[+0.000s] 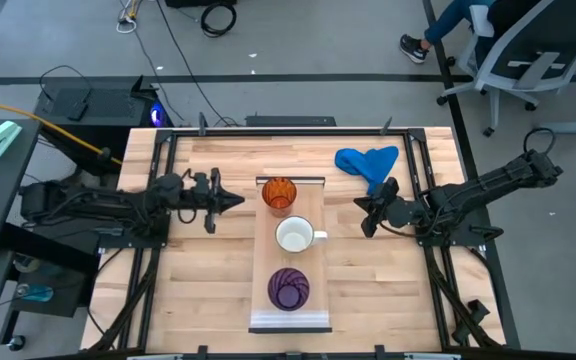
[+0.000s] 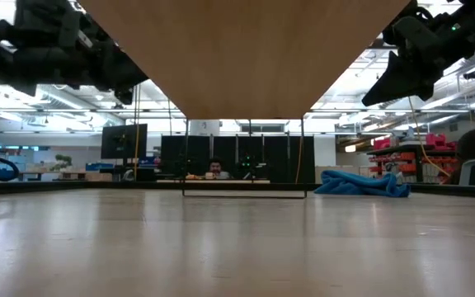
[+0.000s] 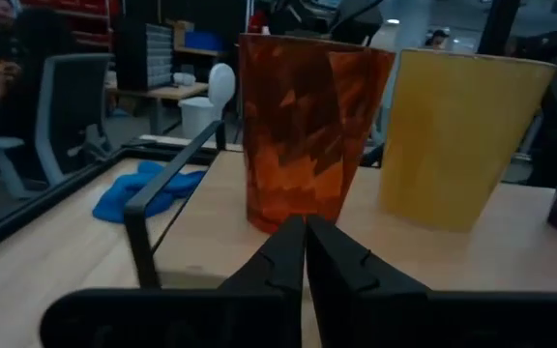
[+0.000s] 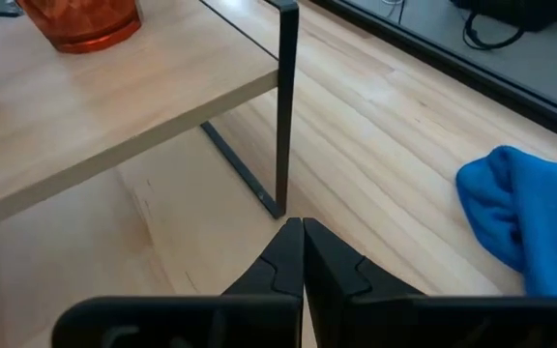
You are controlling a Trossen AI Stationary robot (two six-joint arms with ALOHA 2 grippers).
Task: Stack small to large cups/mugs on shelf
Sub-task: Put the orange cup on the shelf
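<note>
Three cups stand upright in a row on the long wooden shelf: the orange ribbed cup at its far end, the white mug in the middle, the purple ribbed cup toward its near end. My left gripper is shut and empty, just left of the orange cup, level with it. My right gripper is shut and empty, right of the shelf, above the tabletop.
A blue cloth lies on the table at the far right, behind my right gripper; it also shows in the right wrist view. The shelf stands on thin dark metal legs. A person sits in the room beyond the table.
</note>
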